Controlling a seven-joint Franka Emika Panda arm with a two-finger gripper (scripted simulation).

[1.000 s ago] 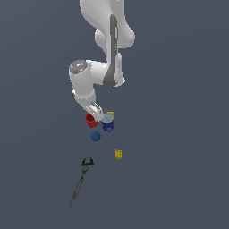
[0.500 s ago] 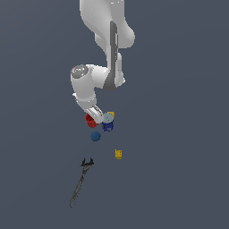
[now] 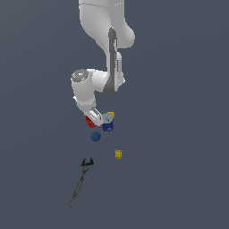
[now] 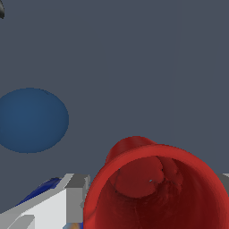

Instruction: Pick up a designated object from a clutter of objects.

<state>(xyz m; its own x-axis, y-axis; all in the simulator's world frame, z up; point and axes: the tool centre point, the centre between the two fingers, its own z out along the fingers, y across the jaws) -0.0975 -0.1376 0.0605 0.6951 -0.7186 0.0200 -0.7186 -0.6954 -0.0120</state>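
The red cup [image 4: 154, 188] sat between the fingers [image 4: 76, 199] of the tool [image 3: 95, 117], which stood wide apart on either side of its rim, beside the blue ball [image 4: 32, 120].

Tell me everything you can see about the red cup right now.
The red cup is small, bright red and glossy like plastic, with a thick round rim and walls tapering to a narrower base. In the wrist view its open mouth faces the camera, the inside bare. It sits between the pincer fingers, grey pads flanking its rim on both sides; whether they press it is unclear. In the exterior view it shows mostly hidden under the arm's hand, beside the blue can and near the blue ball.
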